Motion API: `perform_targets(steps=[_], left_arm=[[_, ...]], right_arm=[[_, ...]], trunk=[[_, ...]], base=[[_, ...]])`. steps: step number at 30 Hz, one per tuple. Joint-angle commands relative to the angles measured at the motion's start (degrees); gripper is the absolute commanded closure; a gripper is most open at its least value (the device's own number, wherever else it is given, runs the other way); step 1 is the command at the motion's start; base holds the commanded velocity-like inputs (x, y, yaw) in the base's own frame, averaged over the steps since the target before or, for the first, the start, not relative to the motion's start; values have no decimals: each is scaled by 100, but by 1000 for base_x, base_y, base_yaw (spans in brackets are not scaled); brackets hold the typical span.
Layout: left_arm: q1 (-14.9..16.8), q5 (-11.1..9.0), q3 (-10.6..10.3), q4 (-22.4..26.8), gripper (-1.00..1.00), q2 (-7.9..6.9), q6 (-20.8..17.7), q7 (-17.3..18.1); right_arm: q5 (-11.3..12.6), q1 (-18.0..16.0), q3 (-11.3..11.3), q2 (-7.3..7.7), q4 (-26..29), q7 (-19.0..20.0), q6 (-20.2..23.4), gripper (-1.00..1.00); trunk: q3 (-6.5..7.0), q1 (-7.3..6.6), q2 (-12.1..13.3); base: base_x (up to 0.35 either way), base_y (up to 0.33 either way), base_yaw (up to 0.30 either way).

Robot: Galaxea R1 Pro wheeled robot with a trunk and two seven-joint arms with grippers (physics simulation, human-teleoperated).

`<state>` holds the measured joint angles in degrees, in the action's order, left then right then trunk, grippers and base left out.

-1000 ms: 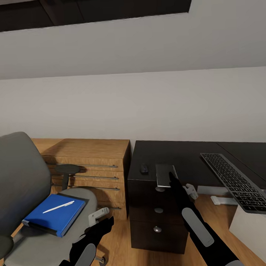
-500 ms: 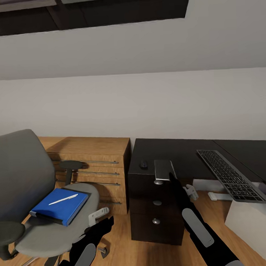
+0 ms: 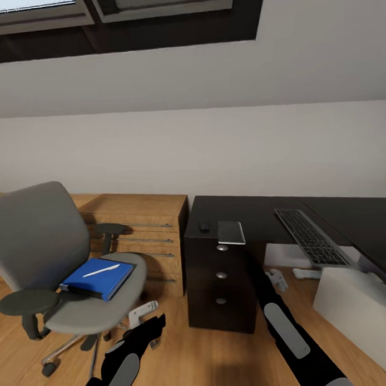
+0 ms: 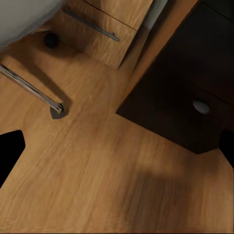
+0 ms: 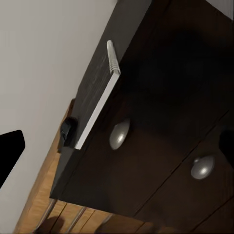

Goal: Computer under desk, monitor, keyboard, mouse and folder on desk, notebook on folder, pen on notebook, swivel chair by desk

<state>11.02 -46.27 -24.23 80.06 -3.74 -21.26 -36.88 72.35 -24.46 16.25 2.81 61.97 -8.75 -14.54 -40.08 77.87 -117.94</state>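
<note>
The computer [image 3: 358, 315] is cut by the right edge of the head view, and its top is partly covered by the keyboard [image 3: 310, 237]. The far end of the desk [image 3: 260, 213] is cut off at the right edge. The underside of the folder [image 3: 97, 278] is hidden against the seat of the swivel chair [image 3: 51, 265]. The mouse [image 3: 203, 226] is too small for details to be made out. In both wrist views, the fingertips are cut off at the picture edges.
</note>
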Motion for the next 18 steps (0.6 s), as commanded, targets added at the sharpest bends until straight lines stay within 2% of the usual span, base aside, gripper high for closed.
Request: perform_targets(steps=[1,5,9,10,14,15,16,18], left_arm=[[6,-27,-16,9,-100,0,-13,-48],[6,-29,-24,2,-100,6,-49,-48],[6,-33,-50,1,-100,13,-61,-48],[6,-25,-174,1,-100,14,-53,-56],[6,-29,-380,-32,-100,20,-35,-98],[6,-23,-472,-36,-100,32,-29,-110],[6,-21,-538,-38,-100,38,-27,-117],[6,-26,-825,-47,-100,44,-22,-133]], right_arm=[[51,-6,28,13,2,-30,-49,-100],[24,-6,75,10,-94,-38,-59,-100],[-113,-6,161,12,-577,-12,-66,-100],[-425,-6,291,20,-856,-12,-66,-100],[-846,0,391,21,-1352,1,-80,-100],[-1070,1,475,20,-1576,6,-89,-100],[-1197,2,526,20,-1684,5,-95,-100],[-1738,2,693,18,-2113,-10,-116,-100]], trunk=[[-6,-4,-3],[-6,-4,-3],[30,-48,77],[48,-70,117],[120,-158,277],[137,-179,318],[155,-201,358],[191,-245,438]], base=[[-226,-226,0],[-70,-96,0],[-18,-25,0],[-4,-5,0],[-2,-2,0],[0,0,0],[0,0,0],[0,0,0]])
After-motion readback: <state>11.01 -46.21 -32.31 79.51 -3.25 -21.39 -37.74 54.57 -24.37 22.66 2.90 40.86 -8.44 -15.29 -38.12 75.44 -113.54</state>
